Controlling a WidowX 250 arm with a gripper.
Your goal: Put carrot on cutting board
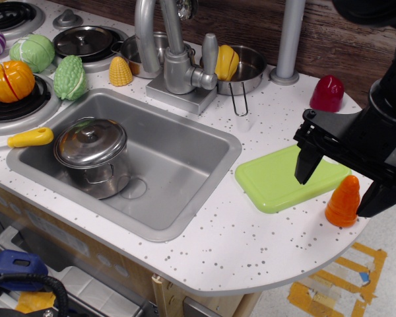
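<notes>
The carrot (pixel 343 201) stands upright on the white speckled bench (pixel 251 244), tip up, just off the right-hand corner of the cutting board (pixel 277 181) and not on it. It sits close to the curved front-right edge of the bench, with only a narrow strip of surface between it and the drop. The pincer (pixel 340 188) hangs over that corner with its two dark fingers apart — one finger (pixel 308 165) over the board's right end, the other to the carrot's right by the bench edge — so the carrot sits between them, and no contact can be made out.

The board lies flat, its long side running toward the sink (pixel 185 165), and its green top is bare apart from the finger above it. A band of open bench separates the board from the sink rim, and more open surface lies in front of the board toward the rounded front edge. Behind the board a red toy (pixel 327 92) stands near the back wall, well apart from the carrot
</notes>
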